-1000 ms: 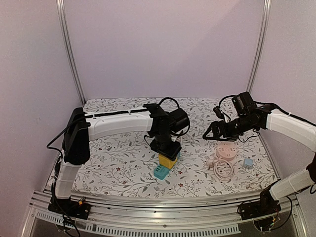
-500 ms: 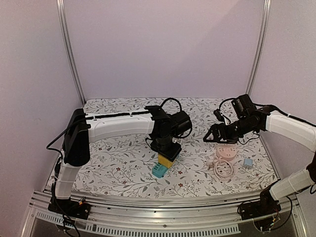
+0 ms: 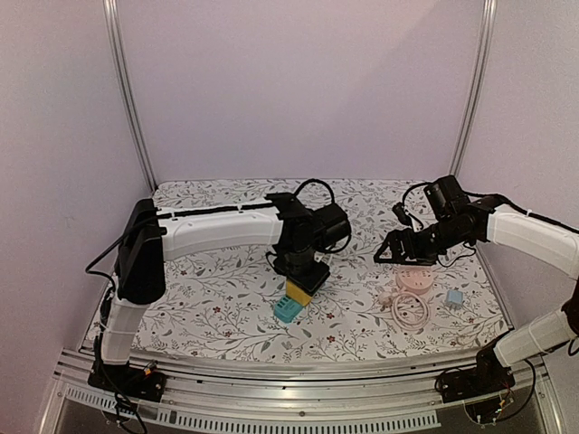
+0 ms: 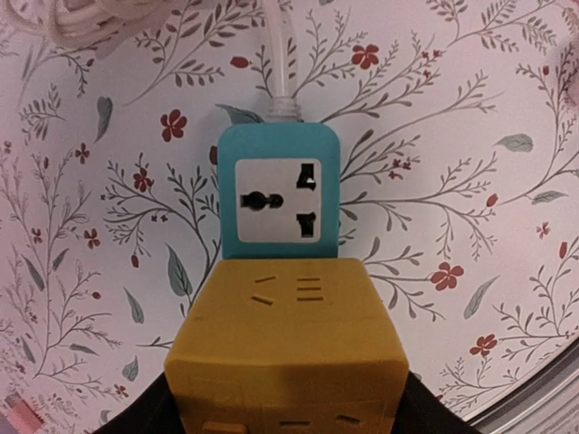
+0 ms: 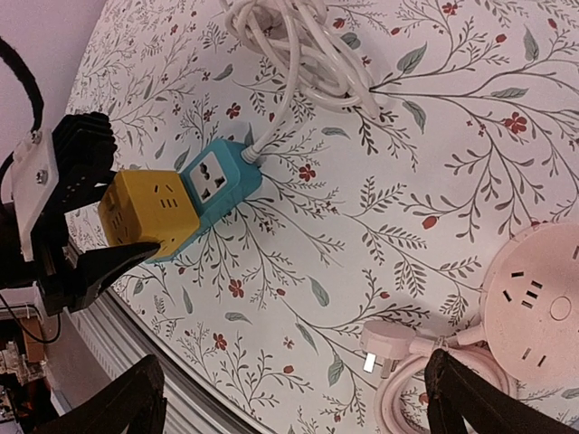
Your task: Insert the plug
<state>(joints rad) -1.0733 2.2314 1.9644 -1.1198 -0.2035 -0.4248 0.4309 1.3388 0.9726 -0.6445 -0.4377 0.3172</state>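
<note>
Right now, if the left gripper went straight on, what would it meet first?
Likely the teal power strip, just beyond the yellow cube adapter that the left gripper holds; whether they touch is unclear.

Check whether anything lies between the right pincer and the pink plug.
Nothing visible does. The right pincer hangs open over the pink plug, which lies uncovered on the cloth beside the round pink socket.
</note>
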